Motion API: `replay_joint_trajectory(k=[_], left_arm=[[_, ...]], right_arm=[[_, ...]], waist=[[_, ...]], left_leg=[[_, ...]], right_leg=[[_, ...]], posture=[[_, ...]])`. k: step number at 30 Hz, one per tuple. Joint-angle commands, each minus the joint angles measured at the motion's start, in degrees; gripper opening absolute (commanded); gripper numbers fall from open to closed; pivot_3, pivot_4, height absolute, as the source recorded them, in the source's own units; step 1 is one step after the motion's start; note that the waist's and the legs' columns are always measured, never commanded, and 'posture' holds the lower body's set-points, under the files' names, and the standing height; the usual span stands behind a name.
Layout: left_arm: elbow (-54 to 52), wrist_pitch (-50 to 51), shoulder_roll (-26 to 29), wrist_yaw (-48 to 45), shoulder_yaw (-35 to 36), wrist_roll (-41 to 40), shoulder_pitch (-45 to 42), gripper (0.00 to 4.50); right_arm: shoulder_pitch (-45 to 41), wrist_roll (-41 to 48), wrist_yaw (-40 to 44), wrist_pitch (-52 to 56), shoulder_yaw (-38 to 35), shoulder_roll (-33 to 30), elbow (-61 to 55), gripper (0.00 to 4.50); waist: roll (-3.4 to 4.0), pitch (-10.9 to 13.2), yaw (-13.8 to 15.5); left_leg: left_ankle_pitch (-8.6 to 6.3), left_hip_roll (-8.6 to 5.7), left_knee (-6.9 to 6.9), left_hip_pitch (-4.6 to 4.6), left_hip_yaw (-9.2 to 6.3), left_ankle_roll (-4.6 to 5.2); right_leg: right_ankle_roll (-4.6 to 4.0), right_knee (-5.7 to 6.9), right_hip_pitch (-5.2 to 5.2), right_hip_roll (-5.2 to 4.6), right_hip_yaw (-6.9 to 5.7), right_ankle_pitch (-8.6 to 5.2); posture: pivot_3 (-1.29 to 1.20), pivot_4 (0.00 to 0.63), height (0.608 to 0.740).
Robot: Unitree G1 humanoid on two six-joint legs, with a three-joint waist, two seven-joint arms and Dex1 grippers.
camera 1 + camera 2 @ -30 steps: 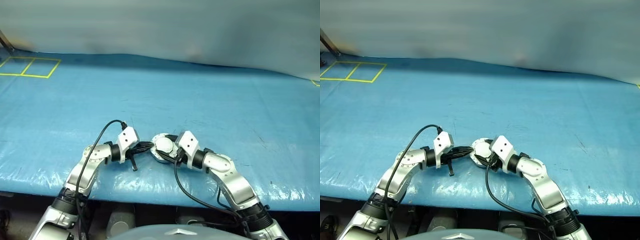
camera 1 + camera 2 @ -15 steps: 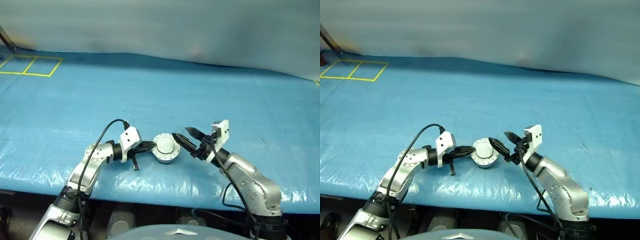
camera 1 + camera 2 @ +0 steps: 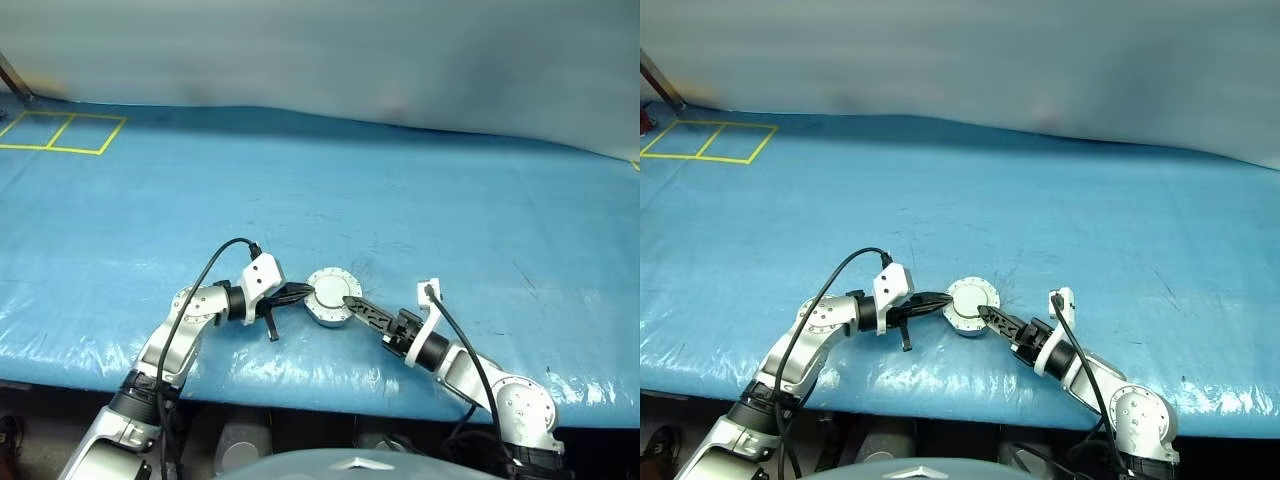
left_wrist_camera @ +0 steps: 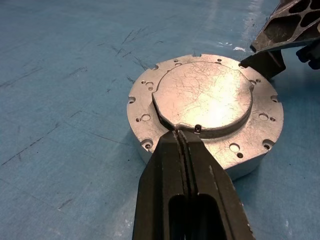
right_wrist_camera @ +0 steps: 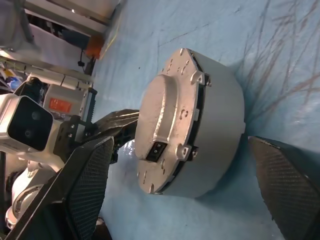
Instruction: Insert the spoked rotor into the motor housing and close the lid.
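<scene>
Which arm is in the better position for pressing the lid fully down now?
Right. Its gripper is open beside the lid, free to move. The left gripper is shut, its tips resting on the lid's edge, apparently steadying the motor housing.

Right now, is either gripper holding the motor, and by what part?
Neither holds it. The shut left gripper presses its tips against the closed lid; the right gripper stands open around the motor housing.
</scene>
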Motion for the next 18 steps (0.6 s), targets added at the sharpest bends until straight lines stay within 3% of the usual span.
replay_joint_trajectory(k=[1,8,16,18], left_arm=[[1.4,0.8,0.2,-0.1,-2.0,1.7,0.9,0.00],[1.1,0.8,0.3,0.1,-2.0,1.7,1.4,0.00],[1.3,0.8,0.3,0.1,-2.2,2.0,1.2,0.00],[1.4,0.8,0.3,0.1,-2.1,2.1,1.1,0.00]], right_arm=[[-1.2,2.4,-1.4,0.0,-0.3,1.5,1.0,4.31],[-1.8,7.4,-3.1,-0.6,-3.4,3.8,3.7,2.29],[-2.0,9.2,-4.2,-1.1,-3.4,3.3,4.2,2.29],[-2.0,8.8,-5.1,-1.0,-3.2,3.3,4.7,1.91]], waist=[[0.00,0.0,0.1],[0.08,0.0,0.0],[0.11,0.0,0.0],[0.11,0.0,0.0]], left_leg=[[-0.01,-0.01,0.00,-0.01,0.00,0.02],[-0.04,-0.02,-0.08,-0.03,-0.02,0.06],[-0.06,-0.02,-0.11,-0.04,-0.02,0.08],[-0.06,-0.02,-0.12,-0.04,-0.02,0.08]], right_leg=[[0.00,-0.01,0.01,0.00,0.00,0.00],[0.01,-0.01,-0.03,0.01,0.00,0.01],[0.01,-0.03,-0.04,0.01,0.00,0.01],[0.01,-0.03,-0.05,0.01,0.00,0.01]], posture=[[0.00,0.150,0.740],[0.00,0.150,0.740],[0.00,0.150,0.740],[0.00,0.150,0.740]])
